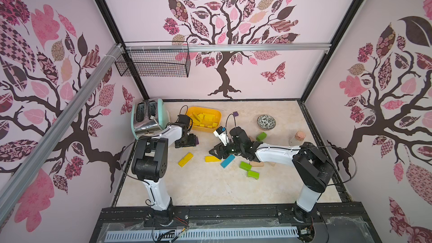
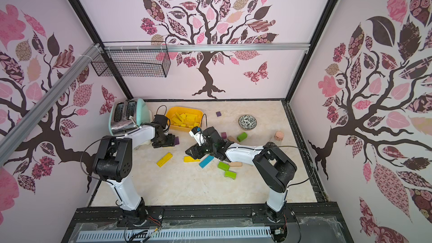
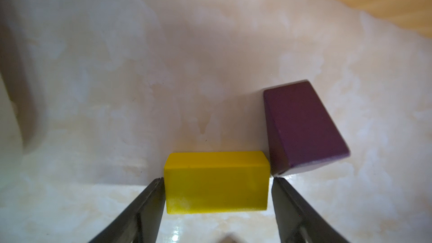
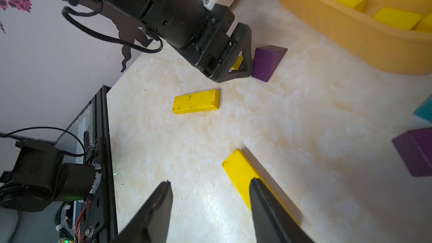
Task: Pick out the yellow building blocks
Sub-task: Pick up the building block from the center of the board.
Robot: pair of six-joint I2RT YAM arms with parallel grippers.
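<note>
L pincer (image 3: pixel 217 178) spread astride small yellow block (image 3: pixel 216 183) on worktop (image 3: pixel 210 66), not yet clamped. Risk: one jaw tip sits just beside purple block (image 3: pixel 304 127); closing may nudge it, skewing my grip. Smooth painted wood, square-edged, may slip. R pincer (image 4: pixel 210 181) spread, empty, over flat yellow bar (image 4: pixel 238 171).

Tabletop (image 4: pixel 304 125) glossy, marble-look; yellow block (image 4: pixel 196 101) matt paint, scuffed; tub (image 4: pixel 339 26) ribbed plastic; toaster (image 1: pixel 146 127) chrome-sided

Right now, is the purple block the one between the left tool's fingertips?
No, the yellow block sits between the fingertips of the left tool, with the purple block just outside one of them.
</note>
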